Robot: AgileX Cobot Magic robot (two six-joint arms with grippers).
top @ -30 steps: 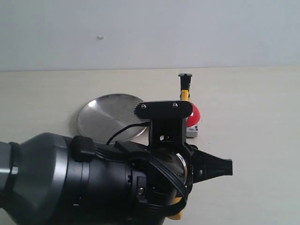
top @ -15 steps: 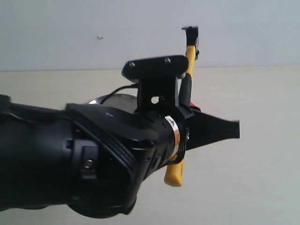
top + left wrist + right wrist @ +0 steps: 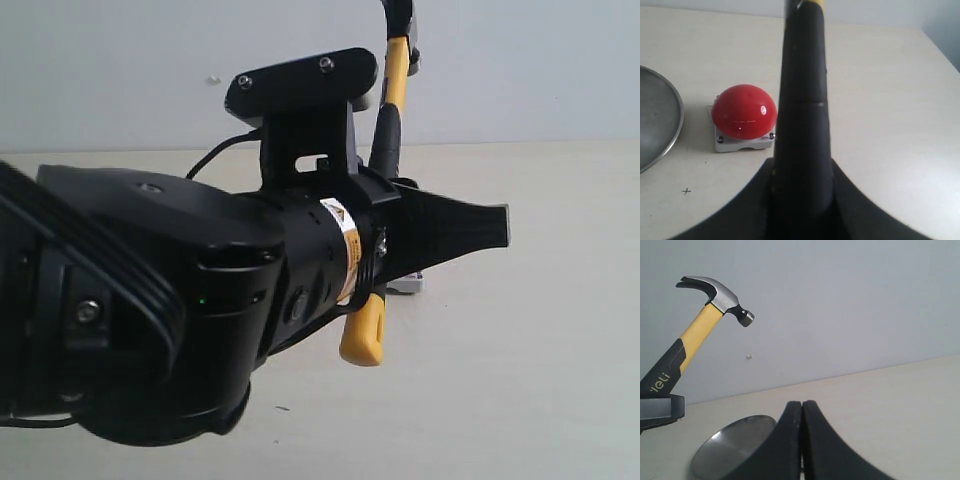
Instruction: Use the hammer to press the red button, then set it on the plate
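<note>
Hammer point(image 3: 362, 335) clamped head-up in left gripper point(image 3: 802, 200); red button point(image 3: 408, 285) at butt's 2 o'clock, unpressed; next, swing head down. Right gripper point(image 3: 802, 410) closed.

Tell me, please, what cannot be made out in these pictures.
Left wrist view: the frame cuts off the plate and the head of the hammer.
Exterior view: the left arm hides the plate and most of the red button; the top edge clips the hammer head.
Right wrist view: the right gripper overlaps the plate; no button shows.
</note>
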